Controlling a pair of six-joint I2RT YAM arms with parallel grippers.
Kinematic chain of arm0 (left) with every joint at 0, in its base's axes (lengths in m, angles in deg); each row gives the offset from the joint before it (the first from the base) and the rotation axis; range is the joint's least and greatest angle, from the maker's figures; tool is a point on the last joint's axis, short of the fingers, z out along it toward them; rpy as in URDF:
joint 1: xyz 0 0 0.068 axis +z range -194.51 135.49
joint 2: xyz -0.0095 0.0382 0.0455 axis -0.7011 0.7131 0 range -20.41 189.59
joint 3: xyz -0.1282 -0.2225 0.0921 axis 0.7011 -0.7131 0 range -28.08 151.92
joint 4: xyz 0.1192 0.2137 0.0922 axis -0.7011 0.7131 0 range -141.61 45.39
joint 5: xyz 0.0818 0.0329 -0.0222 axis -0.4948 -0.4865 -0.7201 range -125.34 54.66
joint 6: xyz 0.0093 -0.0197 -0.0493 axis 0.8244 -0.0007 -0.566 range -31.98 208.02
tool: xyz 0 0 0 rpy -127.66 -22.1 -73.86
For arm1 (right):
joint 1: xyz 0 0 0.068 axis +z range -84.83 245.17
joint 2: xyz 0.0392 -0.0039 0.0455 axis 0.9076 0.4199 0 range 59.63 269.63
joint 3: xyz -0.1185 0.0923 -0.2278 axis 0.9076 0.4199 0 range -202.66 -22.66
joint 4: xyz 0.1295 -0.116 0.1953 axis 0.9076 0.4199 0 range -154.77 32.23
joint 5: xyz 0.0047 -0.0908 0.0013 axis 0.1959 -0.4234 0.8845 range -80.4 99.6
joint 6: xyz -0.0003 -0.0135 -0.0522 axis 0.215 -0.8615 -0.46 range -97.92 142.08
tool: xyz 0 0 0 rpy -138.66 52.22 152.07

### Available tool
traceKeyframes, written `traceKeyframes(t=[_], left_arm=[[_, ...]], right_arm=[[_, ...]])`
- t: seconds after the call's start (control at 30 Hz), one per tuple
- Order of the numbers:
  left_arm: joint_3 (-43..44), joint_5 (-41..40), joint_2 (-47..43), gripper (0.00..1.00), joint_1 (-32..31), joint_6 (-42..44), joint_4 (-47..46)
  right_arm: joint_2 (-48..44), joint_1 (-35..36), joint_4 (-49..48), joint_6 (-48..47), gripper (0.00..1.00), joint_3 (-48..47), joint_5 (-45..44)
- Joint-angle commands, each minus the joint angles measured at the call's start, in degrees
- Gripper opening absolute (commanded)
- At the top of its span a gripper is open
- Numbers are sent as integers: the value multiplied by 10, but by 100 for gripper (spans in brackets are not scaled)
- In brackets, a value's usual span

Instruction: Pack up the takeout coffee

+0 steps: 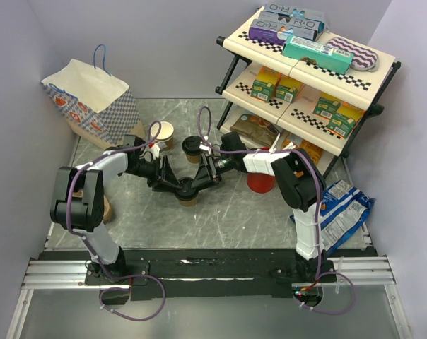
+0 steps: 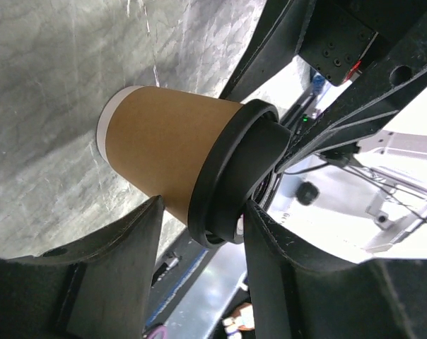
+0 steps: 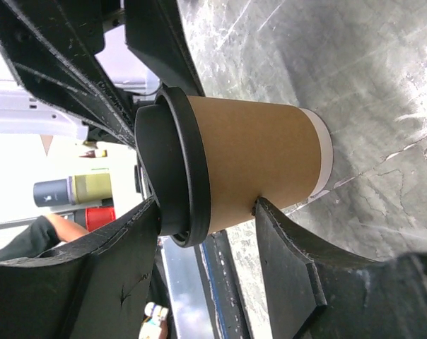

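One takeout coffee (image 1: 188, 198), a brown paper cup with a black lid, stands on the table between both grippers. In the left wrist view the cup (image 2: 167, 159) lies across the frame. My left gripper (image 2: 203, 212) straddles its lid end, one finger against the lid (image 2: 231, 180), the other close by the cup wall. My right gripper (image 3: 208, 212) straddles the same cup (image 3: 252, 162) from the other side, jaws apart, one fingertip (image 3: 264, 210) touching the wall and the other at the lid (image 3: 164, 169). A second lidded cup (image 1: 192, 147) stands behind them.
A lidless brown cup (image 1: 164, 132) stands at the back left. A paper bag (image 1: 93, 99) lies beyond it. A red cup (image 1: 259, 182) sits by the right arm. A stocked shelf (image 1: 305, 78) fills the right. A blue snack bag (image 1: 344, 208) lies at the right edge.
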Motion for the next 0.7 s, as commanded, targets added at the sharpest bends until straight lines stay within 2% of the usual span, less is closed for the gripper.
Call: traceKeyframes(t=[0.0,0.27,0.67], left_arm=[[-11,-116,51,52,-1,5,-41],[-9,-107,79,51,28,-23,-42],[-43,-105,105,51,28,-94,-78]], right_arm=[[54,8,34,-12,61,22,-81],[42,10,61,-35,61,6,-93],[28,15,94,-50,62,15,-127]])
